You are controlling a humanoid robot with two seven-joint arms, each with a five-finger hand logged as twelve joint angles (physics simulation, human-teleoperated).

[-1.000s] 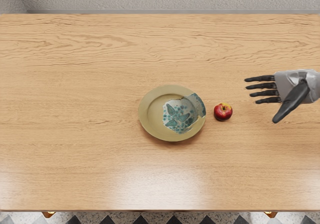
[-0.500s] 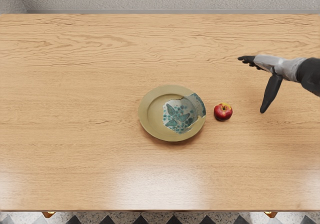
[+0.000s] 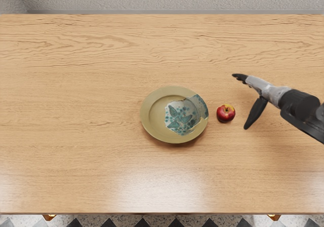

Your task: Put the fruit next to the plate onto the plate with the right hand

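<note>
Nearby, the right hand point(image 3: 260, 88) hung open beside the apple point(image 3: 226, 113)
It was spread wide, held nothing and touched nothing, hovering just right of the apple; the apple sat on the desk point(image 3: 76, 85), just beside the right rim of the plate point(image 3: 152, 113), not on it

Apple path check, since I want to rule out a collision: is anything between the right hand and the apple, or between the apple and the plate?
Nothing visible stands in the way. Only bare table separates the right hand, fingers open, from the apple, and only a small gap of wood lies between the apple and the plate.
</note>
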